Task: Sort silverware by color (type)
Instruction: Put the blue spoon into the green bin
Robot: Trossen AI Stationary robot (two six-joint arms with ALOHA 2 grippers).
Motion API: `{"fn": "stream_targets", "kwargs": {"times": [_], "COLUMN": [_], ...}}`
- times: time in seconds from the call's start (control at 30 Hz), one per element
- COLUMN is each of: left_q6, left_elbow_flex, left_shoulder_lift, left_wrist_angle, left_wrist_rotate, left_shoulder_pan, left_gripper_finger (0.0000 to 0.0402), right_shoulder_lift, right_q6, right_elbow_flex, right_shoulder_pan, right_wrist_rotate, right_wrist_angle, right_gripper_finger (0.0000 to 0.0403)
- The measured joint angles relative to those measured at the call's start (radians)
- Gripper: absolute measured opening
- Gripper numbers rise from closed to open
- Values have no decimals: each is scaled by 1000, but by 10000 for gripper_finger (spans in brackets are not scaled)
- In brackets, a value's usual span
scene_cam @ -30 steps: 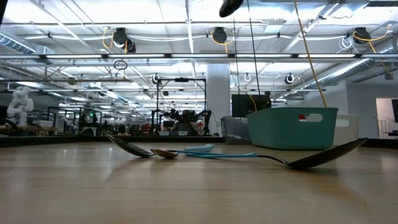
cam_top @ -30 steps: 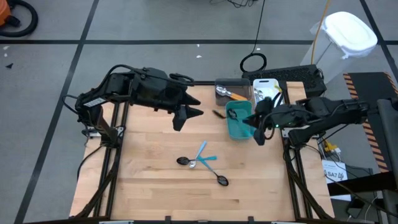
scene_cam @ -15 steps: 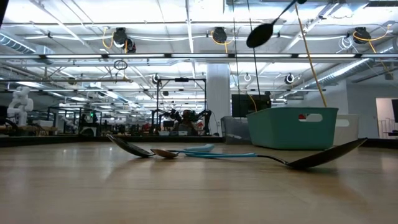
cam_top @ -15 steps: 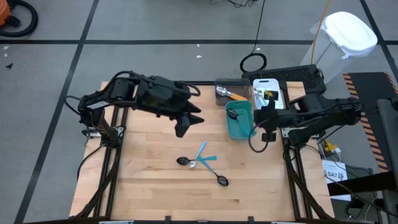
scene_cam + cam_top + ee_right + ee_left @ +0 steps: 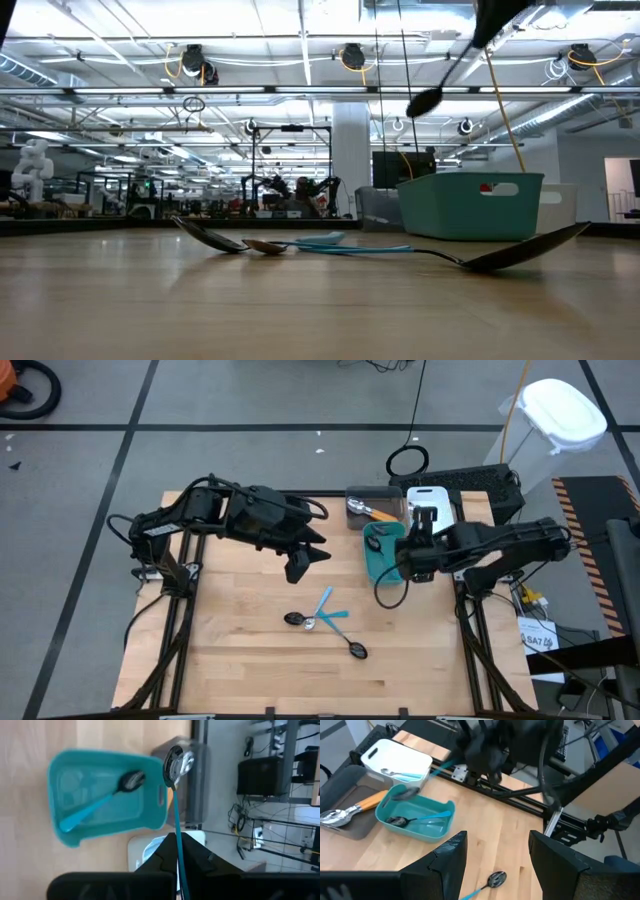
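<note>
My right gripper is shut on a light-blue-handled spoon with a dark head, held above the far end of the teal bin. In the low view the spoon slants down from the gripper. The teal bin holds another blue-handled spoon. My left gripper is open and empty above the table's middle. Two black spoons and light-blue utensils lie in a cluster on the table. My right gripper pinches the spoon's light-blue handle between its two fingers, well back from the head. The handle runs on along the fingers and past their tips. The spoon is lifted clear, head lowest, slanting down over the teal bin's far rim.
A gray bin with an orange-handled utensil and a white bin stand behind the teal bin at the far right. A cable loop hangs under the right arm. Bare wood lies to the left and near side.
My right gripper has gone toward the table's far side, over the teal bin, and has tipped the spoon so its head has come down. My left gripper has shifted a little toward the right and near edge, staying open.
</note>
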Motion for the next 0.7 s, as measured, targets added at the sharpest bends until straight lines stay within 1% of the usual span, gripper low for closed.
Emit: {"fn": "stream_targets", "kwargs": {"times": [0.07, 0.2, 0.33, 0.43, 0.7], "left_q6": [0, 4, 6, 7, 4], "left_elbow_flex": [0, 0, 0, 0, 0], "left_shoulder_lift": [0, 0, 0, 0, 0], "left_wrist_angle": [-1, -19, -54, -78, -103], "left_wrist_rotate": [0, 11, 13, 12, 9], "left_shoulder_pan": [8, 14, 13, 13, 11], "left_gripper_finger": [209, 209, 209, 209, 209], "right_shoulder_lift": [0, 0, 0, 0, 0], "right_q6": [0, 3, -12, -48, -176], "right_elbow_flex": [-58, -165, -256, -322, -481], "right_shoulder_pan": [0, 1, -11, -27, -95], "right_wrist_rotate": [3, 48, 47, 22, 13], "right_wrist_angle": [17, 60, 145, 217, 392], "right_gripper_finger": [0, 0, 0, 1, 2]}}
